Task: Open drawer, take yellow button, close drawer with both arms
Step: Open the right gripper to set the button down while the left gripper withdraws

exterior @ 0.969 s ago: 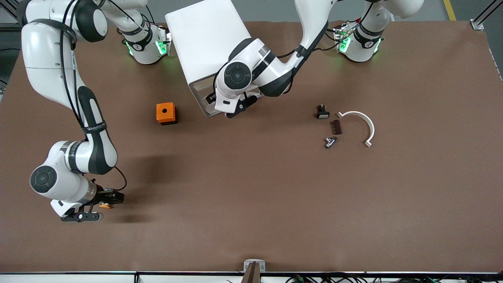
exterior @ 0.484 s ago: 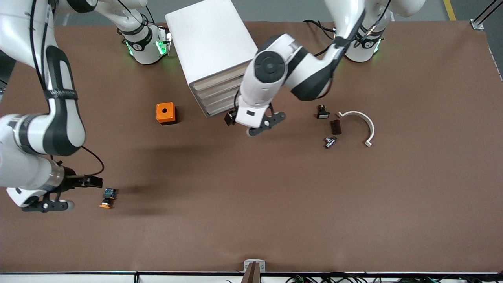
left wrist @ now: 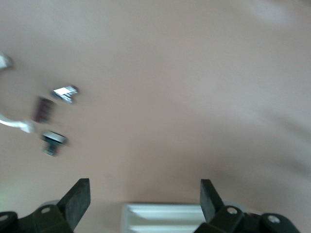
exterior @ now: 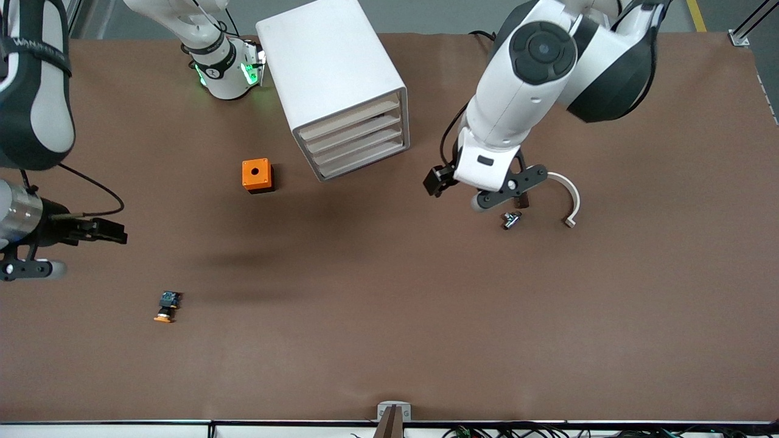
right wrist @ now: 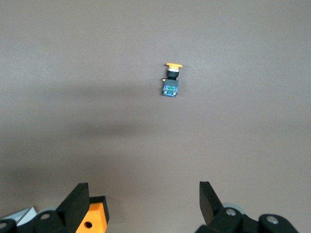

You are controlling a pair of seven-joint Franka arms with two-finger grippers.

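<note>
Orange-capped button [exterior: 167,306] on table, ungripped

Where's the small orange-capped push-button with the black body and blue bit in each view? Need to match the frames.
Front view: orange-capped push-button lies on the bare brown table, toward the right arm's end, nearer the camera than the orange cube with a hole.
Right wrist view: button in the upper middle of the picture, lying on its side.
Left wrist view: not in it.
Shared landmark: the orange cube, seen in the front and right wrist views.
</note>
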